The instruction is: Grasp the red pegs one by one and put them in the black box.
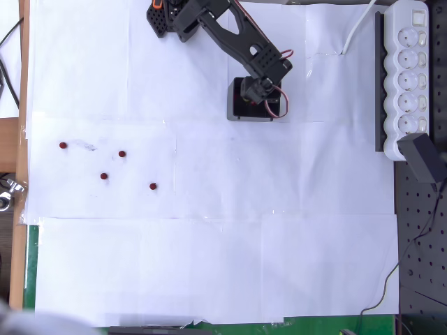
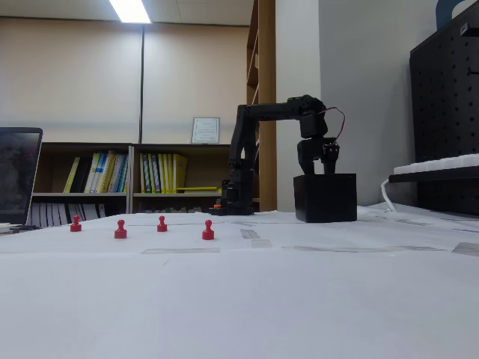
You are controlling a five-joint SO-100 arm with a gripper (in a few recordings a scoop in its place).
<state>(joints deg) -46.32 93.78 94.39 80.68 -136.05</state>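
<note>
My arm reaches out and bends down, my gripper (image 2: pixel 318 166) pointing into the black box (image 2: pixel 325 198); I cannot tell its opening. Four red pegs (image 1: pixel 103 176) stand well left of the box, path unobstructed.

White paper sheets (image 1: pixel 209 265) cover the surface. A white power strip (image 1: pixel 407 70) lies along the right edge; bookshelves (image 2: pixel 142 187) stand behind.
</note>
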